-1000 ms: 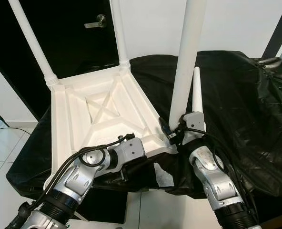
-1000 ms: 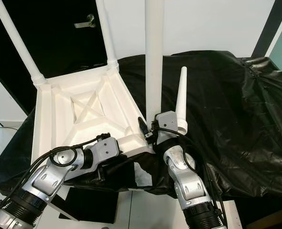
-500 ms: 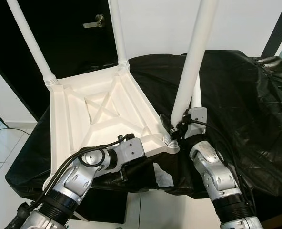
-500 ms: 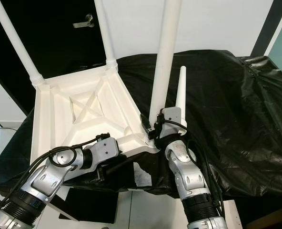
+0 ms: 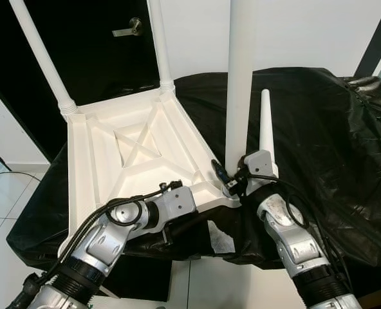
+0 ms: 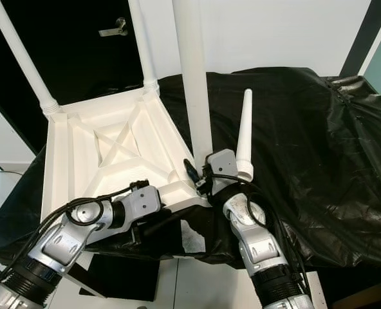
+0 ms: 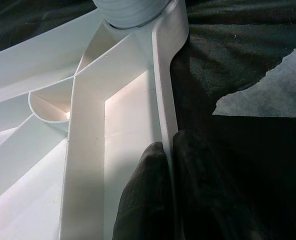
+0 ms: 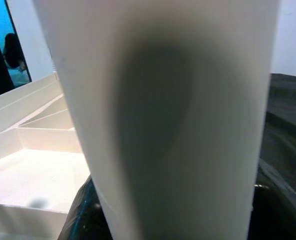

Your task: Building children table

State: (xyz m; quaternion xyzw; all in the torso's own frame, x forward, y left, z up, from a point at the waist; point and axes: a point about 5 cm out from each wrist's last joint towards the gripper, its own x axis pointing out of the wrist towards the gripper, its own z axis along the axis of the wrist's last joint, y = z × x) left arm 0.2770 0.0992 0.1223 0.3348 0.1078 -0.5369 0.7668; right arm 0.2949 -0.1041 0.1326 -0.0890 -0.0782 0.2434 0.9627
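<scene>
The white children table (image 5: pixel 139 145) lies upside down on a black-covered surface. Two white legs (image 5: pixel 42 58) (image 5: pixel 161 45) stand in its far corners. My right gripper (image 5: pixel 232 179) is shut on the base of a third leg (image 5: pixel 241 84), holding it about upright at the near right corner socket. That leg (image 8: pixel 173 110) is close up in the right wrist view. My left gripper (image 7: pixel 169 192) is shut on the table's near rim (image 7: pixel 163 100), one finger on each side of the wall. A fourth, loose leg (image 5: pixel 266 125) rests on the cover just behind my right wrist.
The black cover (image 5: pixel 332 141) spreads wide to the right, wrinkled. A dark door with a handle (image 5: pixel 131 27) stands behind the table. A white patch (image 5: pixel 223 239) shows through the cover near its front edge. Tiled floor lies at the lower left.
The held leg leaned to the right half a second ago. It now stands about upright over the near right corner, its top swung left. My left gripper stays on the rim.
</scene>
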